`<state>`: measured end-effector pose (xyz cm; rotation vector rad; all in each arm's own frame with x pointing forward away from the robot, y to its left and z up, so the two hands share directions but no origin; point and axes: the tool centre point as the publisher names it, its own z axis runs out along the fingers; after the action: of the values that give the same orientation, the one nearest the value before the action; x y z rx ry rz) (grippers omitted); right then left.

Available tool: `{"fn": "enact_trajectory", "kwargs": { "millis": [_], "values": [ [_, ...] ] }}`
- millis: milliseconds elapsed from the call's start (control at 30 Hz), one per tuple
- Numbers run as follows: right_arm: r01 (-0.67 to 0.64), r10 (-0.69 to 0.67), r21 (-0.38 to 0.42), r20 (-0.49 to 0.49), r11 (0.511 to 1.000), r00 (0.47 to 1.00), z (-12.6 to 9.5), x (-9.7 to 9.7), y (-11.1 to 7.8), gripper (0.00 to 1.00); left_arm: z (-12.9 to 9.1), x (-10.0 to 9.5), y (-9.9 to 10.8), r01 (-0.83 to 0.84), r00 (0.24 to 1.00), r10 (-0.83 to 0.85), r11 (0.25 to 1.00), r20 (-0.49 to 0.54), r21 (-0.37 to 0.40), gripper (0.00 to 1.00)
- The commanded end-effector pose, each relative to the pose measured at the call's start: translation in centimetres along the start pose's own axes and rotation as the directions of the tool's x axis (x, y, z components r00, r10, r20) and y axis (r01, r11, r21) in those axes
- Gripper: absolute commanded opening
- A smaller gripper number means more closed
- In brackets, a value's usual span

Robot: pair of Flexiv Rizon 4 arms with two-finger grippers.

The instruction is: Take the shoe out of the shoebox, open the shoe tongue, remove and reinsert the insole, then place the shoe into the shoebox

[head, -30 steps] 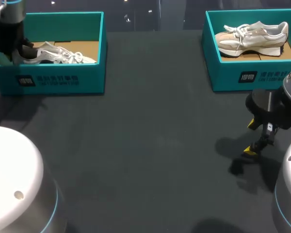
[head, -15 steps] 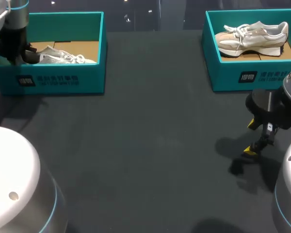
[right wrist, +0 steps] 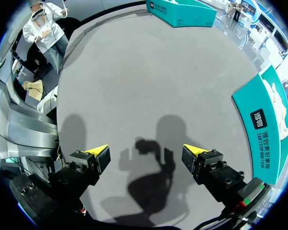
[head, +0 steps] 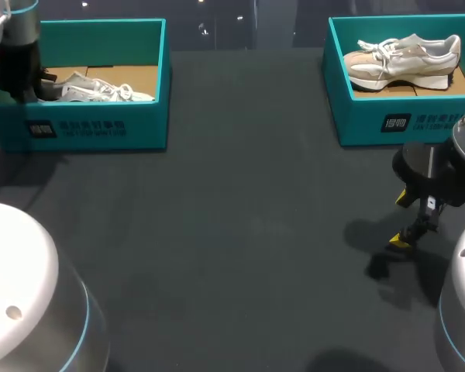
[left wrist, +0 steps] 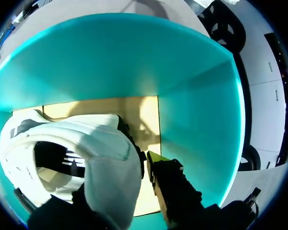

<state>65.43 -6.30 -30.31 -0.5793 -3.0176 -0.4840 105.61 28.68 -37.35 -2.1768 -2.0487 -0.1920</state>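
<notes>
Now left gripper (left wrist: 132,165) clamped on shoe (left wrist: 62,139) heel beside shoebox (left wrist: 197,120) wall; right gripper (right wrist: 146,154) apart (above table (right wrist: 134,72)).

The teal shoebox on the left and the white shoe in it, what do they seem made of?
Left shoebox: probably cardboard, with matte teal walls and bare brown board on its floor. White sneaker: looks like soft matte textile, its heel collar rounded like padded cloth, with woven laces; the exact fabric is unclear.
</notes>
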Motion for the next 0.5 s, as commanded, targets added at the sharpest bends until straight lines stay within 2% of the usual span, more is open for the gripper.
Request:
{"fn": "enact_trajectory", "kwargs": {
  "millis": [33, 200, 233, 333, 400, 467, 500],
  "values": [
    [0.000, 0.000, 0.001, 0.004, 1.000, 1.000, 0.0, 0.2, -0.1, 1.00, -0.3, 0.3, -0.1, 0.000, 1.000, 0.000, 1.000, 0.014, -0.004, 0.39],
    [0.000, 0.000, 0.001, 0.004, 1.000, 1.000, 0.0, 0.2, -0.1, 1.00, -0.8, 0.2, -0.2, -0.003, 1.000, 0.003, 1.000, 0.030, -0.004, 0.49],
    [0.000, 0.000, 0.001, 0.004, 1.000, 1.000, 0.0, 0.2, -0.1, 1.00, -0.9, 0.2, -0.3, -0.005, 0.999, 0.005, 1.000, 0.036, -0.004, 0.55],
    [0.000, 0.000, 0.001, 0.004, 1.000, 1.000, 0.0, 0.2, -0.1, 1.00, -1.2, 0.2, -0.5, -0.009, 0.999, 0.009, 1.000, 0.045, -0.004, 0.56],
    [0.000, 0.000, 0.001, 0.004, 1.000, 1.000, 0.0, 0.2, -0.1, 1.00, -1.5, 0.2, -0.7, -0.008, 0.998, 0.008, 1.000, 0.055, -0.002, 0.67],
    [0.000, 0.000, 0.001, 0.004, 1.000, 1.000, 0.0, 0.2, -0.1, 1.00, -1.9, 0.1, -1.0, -0.007, 0.998, 0.007, 1.000, 0.068, -0.003, 0.89],
    [0.000, 0.000, 0.001, 0.004, 1.000, 1.000, 0.0, 0.2, -0.1, 1.00, -2.0, 0.1, -1.1, -0.005, 0.997, 0.006, 1.000, 0.072, -0.005, 0.91]
  ]
}}
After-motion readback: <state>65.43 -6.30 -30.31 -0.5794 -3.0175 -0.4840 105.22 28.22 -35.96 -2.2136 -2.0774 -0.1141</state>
